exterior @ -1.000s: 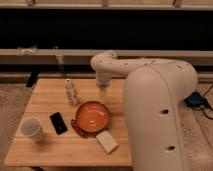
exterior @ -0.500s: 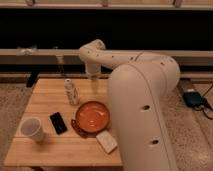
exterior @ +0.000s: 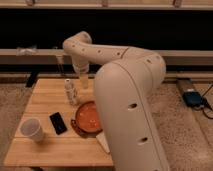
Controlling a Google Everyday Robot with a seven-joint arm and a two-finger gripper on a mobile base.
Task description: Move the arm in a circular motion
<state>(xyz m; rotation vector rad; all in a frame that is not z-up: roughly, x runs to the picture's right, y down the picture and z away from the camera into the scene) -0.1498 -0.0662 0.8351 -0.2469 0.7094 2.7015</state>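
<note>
The arm is a very large cream-white arm with thick rounded segments and small dark holes. It rises from the lower right, bends over the wooden table and reaches up-left to an elbow near the dark back wall. From there it points down to a narrow pale tip, the gripper, which hangs well above the table's far edge, right of a small clear bottle.
On the table stand an orange bowl, a black phone, a white paper cup and a pale sponge-like block partly hidden by the arm. A blue device with cables lies on the floor at right.
The arm's elbow and tip have swung left and farther back over the table's far edge. The big near segment now covers more of the table's right side.
</note>
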